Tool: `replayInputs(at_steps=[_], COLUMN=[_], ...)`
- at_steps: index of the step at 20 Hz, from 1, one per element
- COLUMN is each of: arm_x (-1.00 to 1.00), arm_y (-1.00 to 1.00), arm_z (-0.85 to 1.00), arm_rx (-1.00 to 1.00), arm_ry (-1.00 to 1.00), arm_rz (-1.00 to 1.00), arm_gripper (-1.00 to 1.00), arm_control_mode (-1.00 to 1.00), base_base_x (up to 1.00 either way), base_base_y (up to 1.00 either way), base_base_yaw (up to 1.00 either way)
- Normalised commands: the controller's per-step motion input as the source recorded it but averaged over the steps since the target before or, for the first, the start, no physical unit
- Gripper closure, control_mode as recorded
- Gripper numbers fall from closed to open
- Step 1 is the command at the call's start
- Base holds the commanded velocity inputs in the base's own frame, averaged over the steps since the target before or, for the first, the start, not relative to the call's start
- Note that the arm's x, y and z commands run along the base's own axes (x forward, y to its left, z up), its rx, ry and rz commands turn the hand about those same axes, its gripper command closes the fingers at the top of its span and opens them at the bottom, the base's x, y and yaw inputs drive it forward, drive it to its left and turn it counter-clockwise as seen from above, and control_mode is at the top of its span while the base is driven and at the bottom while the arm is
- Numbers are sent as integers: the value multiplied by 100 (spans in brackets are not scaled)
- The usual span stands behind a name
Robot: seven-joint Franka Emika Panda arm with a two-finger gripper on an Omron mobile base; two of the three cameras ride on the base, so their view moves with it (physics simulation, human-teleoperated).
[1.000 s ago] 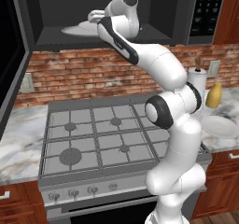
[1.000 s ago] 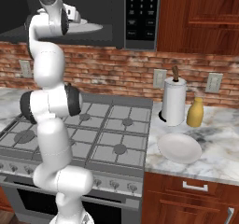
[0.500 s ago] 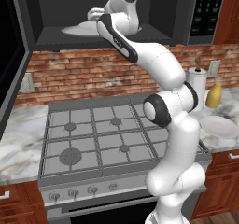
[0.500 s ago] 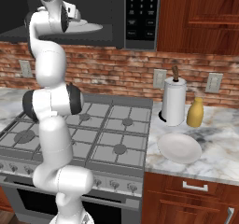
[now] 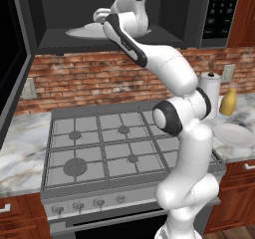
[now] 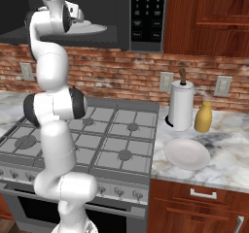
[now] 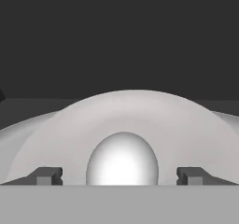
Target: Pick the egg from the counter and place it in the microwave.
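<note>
small smooth white egg [image 7: 122, 158] seen between spread pincer [image 7: 120, 175] tips, untouched | round white turntable plate [image 7: 196, 125] beneath | straight-back withdrawal advised

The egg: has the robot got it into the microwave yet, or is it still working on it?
Nearly done. The egg is off the counter and sits on the turntable plate inside the microwave. The gripper is open, a fingertip clear on either side. What looks left is drawing the arm out.
</note>
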Motion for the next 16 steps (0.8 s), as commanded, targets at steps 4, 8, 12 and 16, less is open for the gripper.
replayInputs(at_steps=[4, 8, 12, 16], arm_x=[-84, -100, -100, -100], arm_y=[-23, -37, -28, -31], arm_z=[0, -7, -17, -22], arm_rx=[3, 7, 7, 11], arm_ry=[-4, -16, -20, -17], arm_rz=[0, -1, -3, -3], arm_gripper=[-100, -100, -100, -100], arm_control_mode=[-100, -100, -100, -100], base_base_x=[0, 0, 0, 0], base_base_y=[0, 0, 0, 0], base_base_yaw=[0, 0, 0, 0])
